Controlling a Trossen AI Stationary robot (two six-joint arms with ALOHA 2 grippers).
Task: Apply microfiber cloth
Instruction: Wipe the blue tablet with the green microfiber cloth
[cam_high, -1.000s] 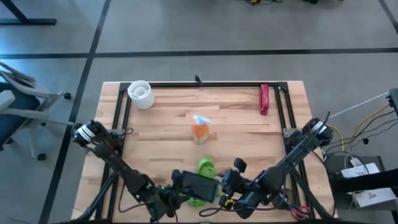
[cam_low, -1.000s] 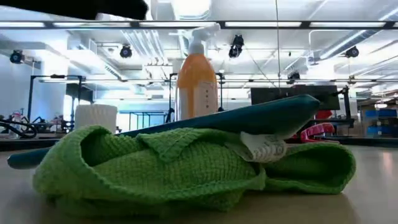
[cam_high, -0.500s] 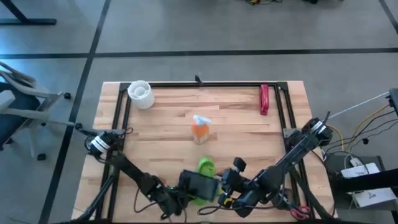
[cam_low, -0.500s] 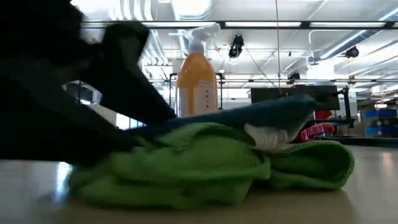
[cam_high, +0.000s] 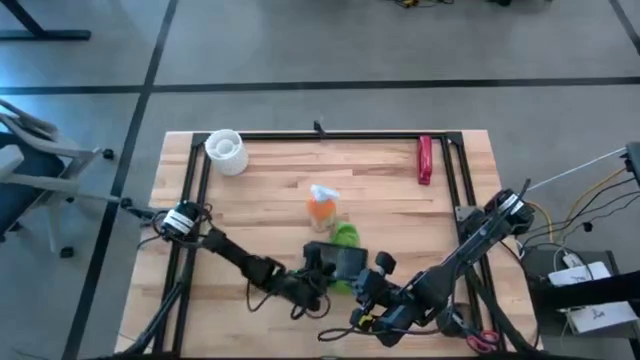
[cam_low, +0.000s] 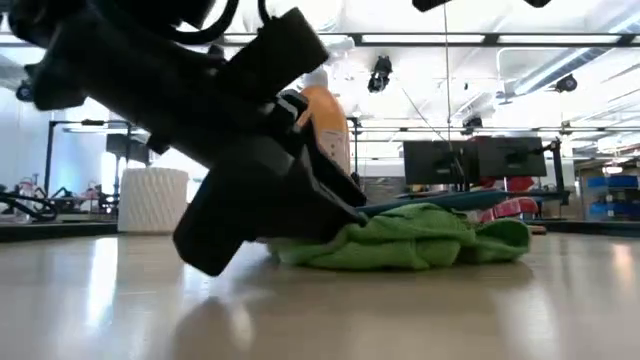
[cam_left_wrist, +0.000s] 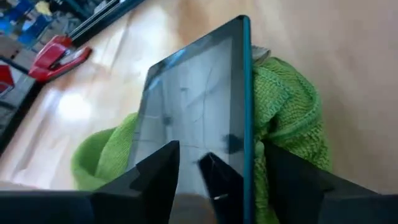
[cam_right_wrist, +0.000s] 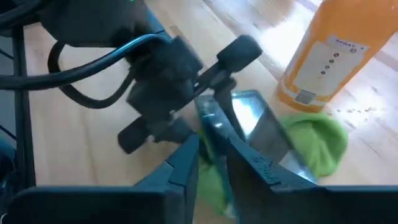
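Planks of pale wood make up the surface (cam_high: 270, 195), framed by a black rail. Left of the orange spray bottle (cam_high: 321, 209), a white ribbed cup (cam_high: 226, 151) stands at the far corner. Just nearer than the bottle lies the microfiber cloth (cam_high: 345, 238), bunched under a dark tablet (cam_left_wrist: 193, 118) that is tilted and covers most of it. The left claw (cam_high: 318, 268) pinches the tablet's left edge. The right claw (cam_high: 366, 284) grips the tablet's other edge. A red clamp (cam_high: 425, 159) sits far right of the bottle. Grey floor surrounds everything.
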